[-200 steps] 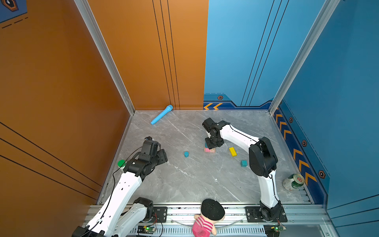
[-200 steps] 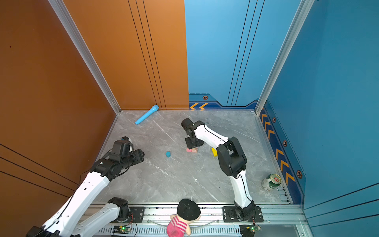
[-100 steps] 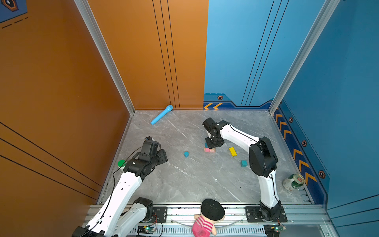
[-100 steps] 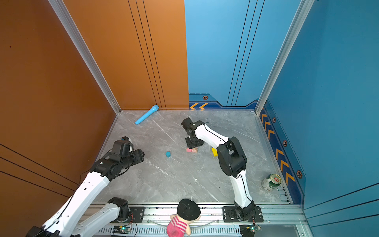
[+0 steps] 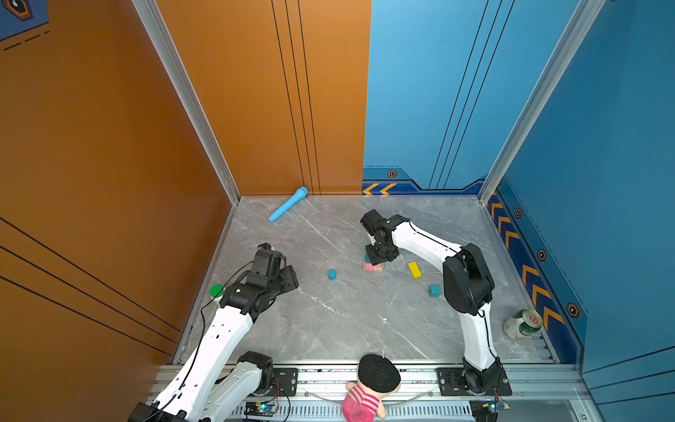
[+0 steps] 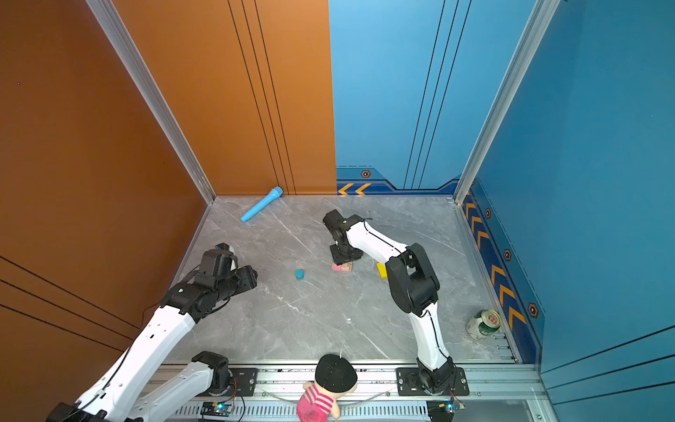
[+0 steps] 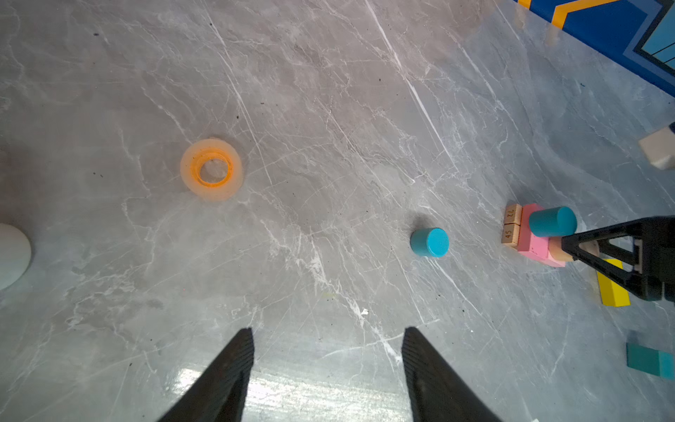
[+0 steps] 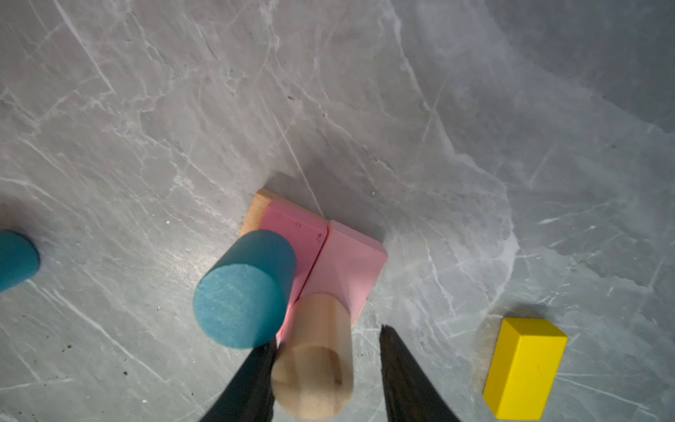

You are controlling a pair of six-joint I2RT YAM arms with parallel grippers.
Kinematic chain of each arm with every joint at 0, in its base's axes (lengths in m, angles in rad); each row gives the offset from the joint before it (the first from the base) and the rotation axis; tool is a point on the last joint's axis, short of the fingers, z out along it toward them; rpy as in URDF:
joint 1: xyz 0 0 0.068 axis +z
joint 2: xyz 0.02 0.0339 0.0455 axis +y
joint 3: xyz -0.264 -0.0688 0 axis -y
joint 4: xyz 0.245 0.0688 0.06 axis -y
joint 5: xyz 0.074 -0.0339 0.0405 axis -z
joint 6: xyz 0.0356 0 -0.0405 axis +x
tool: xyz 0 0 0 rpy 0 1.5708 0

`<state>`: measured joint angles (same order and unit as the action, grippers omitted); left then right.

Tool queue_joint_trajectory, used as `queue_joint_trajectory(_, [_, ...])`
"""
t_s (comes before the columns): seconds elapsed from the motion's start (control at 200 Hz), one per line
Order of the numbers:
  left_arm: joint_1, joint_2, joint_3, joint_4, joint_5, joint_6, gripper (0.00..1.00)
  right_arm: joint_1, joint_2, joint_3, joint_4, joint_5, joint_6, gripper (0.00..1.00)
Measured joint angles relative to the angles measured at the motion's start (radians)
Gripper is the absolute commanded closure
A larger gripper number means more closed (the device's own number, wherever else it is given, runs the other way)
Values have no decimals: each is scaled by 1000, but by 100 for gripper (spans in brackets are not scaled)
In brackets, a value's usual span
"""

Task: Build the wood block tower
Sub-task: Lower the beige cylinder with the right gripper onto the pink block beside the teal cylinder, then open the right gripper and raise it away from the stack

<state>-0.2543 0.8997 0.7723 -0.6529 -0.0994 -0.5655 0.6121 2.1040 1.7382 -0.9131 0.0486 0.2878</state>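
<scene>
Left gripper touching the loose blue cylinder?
Apart. Left wrist view: the left gripper, jaws open, sits short of the loose blue cylinder, bare tabletop between.

Numbers are stamped on the end faces of two tan bars lying side by side under the pink bars.
- First tan bar (image 7: 513, 214): "72".
- Second tan bar (image 7: 509, 234): "45".

The label on the green can (image 5: 521, 324) is illegible.

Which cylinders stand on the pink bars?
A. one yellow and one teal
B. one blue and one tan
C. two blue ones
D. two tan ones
B: the right wrist view shows a blue cylinder and a tan cylinder upright side by side on the pink bars.
</scene>
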Motion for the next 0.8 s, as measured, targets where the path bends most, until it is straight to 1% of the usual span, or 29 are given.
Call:
queue_joint_trajectory(0.526, [0,0,0,0,4,0,33,0,0,-5,9,-1,0,53])
queue_joint_trajectory(0.801, [0,0,0,0,7,0,33,-3,0,-36,10,-3,0,53])
